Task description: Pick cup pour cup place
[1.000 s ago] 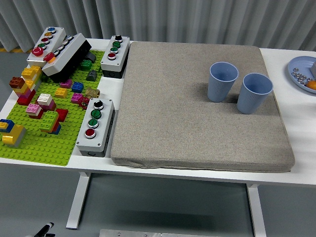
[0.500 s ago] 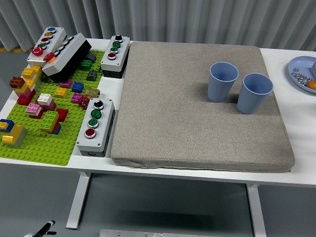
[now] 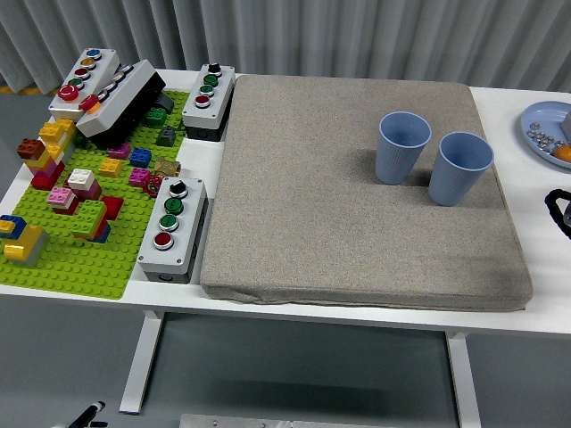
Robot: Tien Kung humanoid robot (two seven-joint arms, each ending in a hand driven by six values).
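Note:
Two blue paper cups stand upright on the grey mat (image 3: pixel 357 196): the left cup (image 3: pixel 401 147) and the right cup (image 3: pixel 459 168), a small gap between them. Nothing shows inside either cup from here. A black part of my right hand (image 3: pixel 560 210) peeks in at the right edge, level with the mat's right side and well clear of the cups; too little shows to tell how it is posed. The tip of my left hand peeks in at the bottom edge, towards the left.
A green brick baseplate (image 3: pixel 80 259) with several coloured bricks fills the left. Four grey button boxes (image 3: pixel 172 227) (image 3: pixel 208 101) (image 3: pixel 83 80) stand on and around it. A blue plate (image 3: pixel 549 132) with small items sits at the far right.
A black part of my right hand has come into view at the right edge. The cups have not moved.

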